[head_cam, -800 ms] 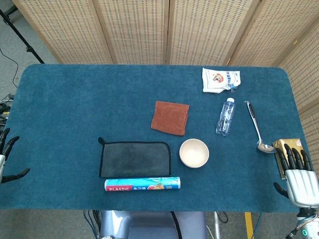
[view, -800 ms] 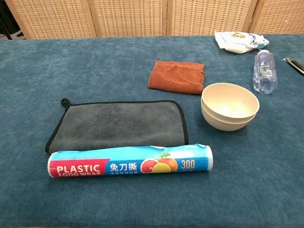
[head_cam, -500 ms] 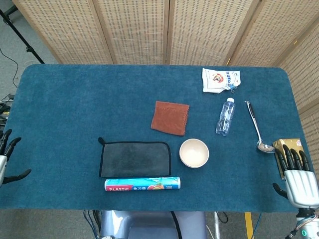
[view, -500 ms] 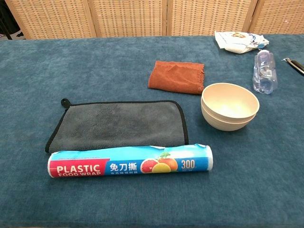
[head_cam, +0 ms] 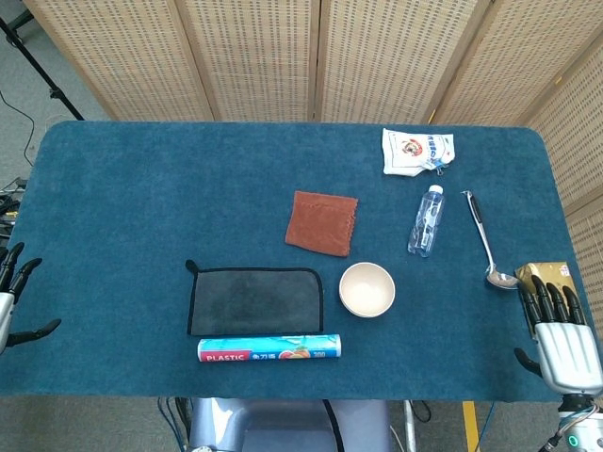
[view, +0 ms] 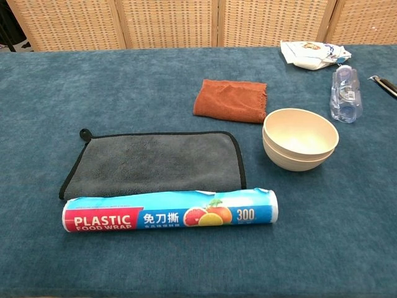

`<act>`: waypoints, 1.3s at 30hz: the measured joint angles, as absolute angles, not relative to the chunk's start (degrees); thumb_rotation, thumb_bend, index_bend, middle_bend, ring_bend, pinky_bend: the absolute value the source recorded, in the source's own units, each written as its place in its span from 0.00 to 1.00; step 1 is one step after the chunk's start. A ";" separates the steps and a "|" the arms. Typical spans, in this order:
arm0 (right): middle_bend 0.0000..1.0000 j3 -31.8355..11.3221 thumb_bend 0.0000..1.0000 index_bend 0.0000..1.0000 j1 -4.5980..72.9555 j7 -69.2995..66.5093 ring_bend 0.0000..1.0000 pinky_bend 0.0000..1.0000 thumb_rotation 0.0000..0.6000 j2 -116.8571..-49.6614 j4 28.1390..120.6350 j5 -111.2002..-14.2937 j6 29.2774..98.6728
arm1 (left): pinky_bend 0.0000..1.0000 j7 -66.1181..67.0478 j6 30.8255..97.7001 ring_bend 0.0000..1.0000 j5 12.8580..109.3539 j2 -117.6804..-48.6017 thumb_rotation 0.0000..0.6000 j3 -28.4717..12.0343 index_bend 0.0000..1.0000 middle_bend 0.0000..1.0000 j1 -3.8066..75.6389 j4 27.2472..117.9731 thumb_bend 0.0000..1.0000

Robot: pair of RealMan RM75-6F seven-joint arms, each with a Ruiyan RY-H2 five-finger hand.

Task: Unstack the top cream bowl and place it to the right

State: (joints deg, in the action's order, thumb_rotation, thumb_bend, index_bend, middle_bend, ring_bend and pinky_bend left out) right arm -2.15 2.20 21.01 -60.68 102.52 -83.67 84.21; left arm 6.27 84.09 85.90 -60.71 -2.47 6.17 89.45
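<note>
Cream bowls (view: 301, 139) sit stacked on the blue table (head_cam: 141, 207), the top cream bowl (view: 301, 129) nested in the lower one, near the right end of the gray cloth (view: 152, 162). Your right hand (head_cam: 560, 330) hovers at the table's right edge, fingers apart, holding nothing. Your left hand (head_cam: 14, 299) is released too, at the left edge.

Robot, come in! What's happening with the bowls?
Both robot hands open, left, right, at table edges. Cream bowls stacked, untouched. Nothing blocking.
</note>
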 measured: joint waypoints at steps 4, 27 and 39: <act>0.00 -1.86 0.21 0.01 2.42 21.75 0.00 0.02 1.00 -61.12 102.48 -83.82 83.73 | 0.00 5.37 83.17 0.00 85.49 -60.20 0.72 -2.20 0.17 0.00 6.26 89.73 0.00; 0.00 -1.93 0.21 0.05 3.37 20.64 0.00 0.02 1.00 -61.97 102.12 -83.94 82.76 | 0.00 3.31 72.03 0.00 79.72 -61.69 0.72 -0.62 0.17 0.00 8.98 86.88 0.00; 0.00 -2.90 0.22 0.13 7.16 19.79 0.00 0.02 1.00 -65.70 98.62 -80.26 75.31 | 0.00 1.93 77.40 0.00 81.71 -61.78 0.72 -1.61 0.17 0.00 8.04 87.47 0.00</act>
